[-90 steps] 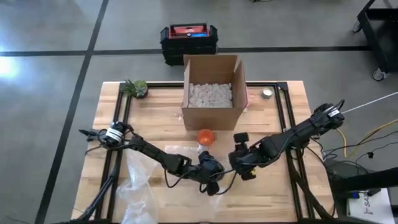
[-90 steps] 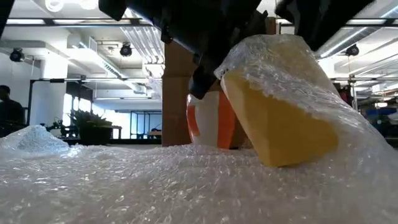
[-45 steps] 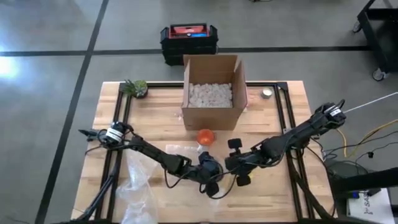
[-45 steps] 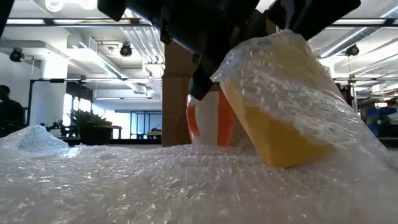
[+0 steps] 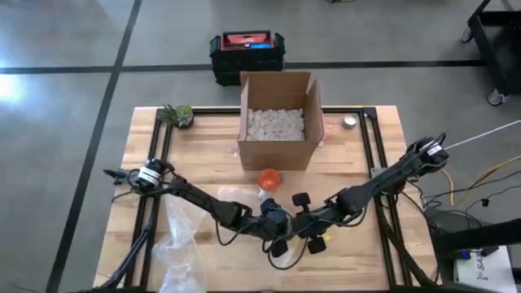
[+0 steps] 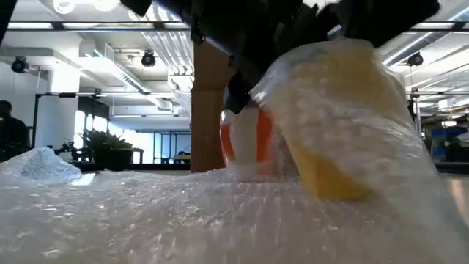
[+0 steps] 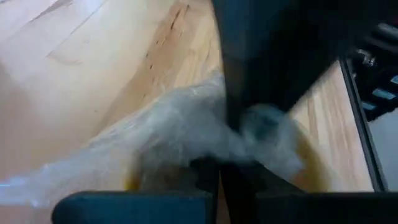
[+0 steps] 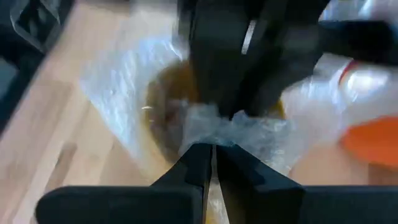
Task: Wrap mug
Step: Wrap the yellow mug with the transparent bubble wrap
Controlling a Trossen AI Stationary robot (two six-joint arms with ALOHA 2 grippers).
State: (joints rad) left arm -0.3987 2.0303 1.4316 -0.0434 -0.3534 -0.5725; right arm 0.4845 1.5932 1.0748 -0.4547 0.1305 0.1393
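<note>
A yellow mug sits tilted near the table's front middle, under a sheet of bubble wrap that spreads over the near table. My left gripper and my right gripper meet directly above the mug, each shut on gathered wrap. In the high view they hide the mug. An orange mug stands upright on the table just behind them. It appears again as the orange mug in the right wrist view. My left gripper pinches a bunched fold of bubble wrap between its two fingers, over the yellow mug. The wrap runs from there down across the mug's side. The other arm's gripper stands close against the same bunch. My right gripper pinches a gathered wad of bubble wrap between its two fingers, right over the yellow mug's mouth. It comes in slanting from the table's right. The wrap is drawn over the mug, which rests tilted on the sheet.
An open cardboard box of white packing peanuts stands at the back middle. A small plant is at the back left and a small round object at the back right. Loose wrap lies at the front left.
My right gripper has moved toward the table's left and near edge, up against my left gripper, pulling the wrap with it. The wrap now covers the yellow mug's face and side, which were partly bare before.
</note>
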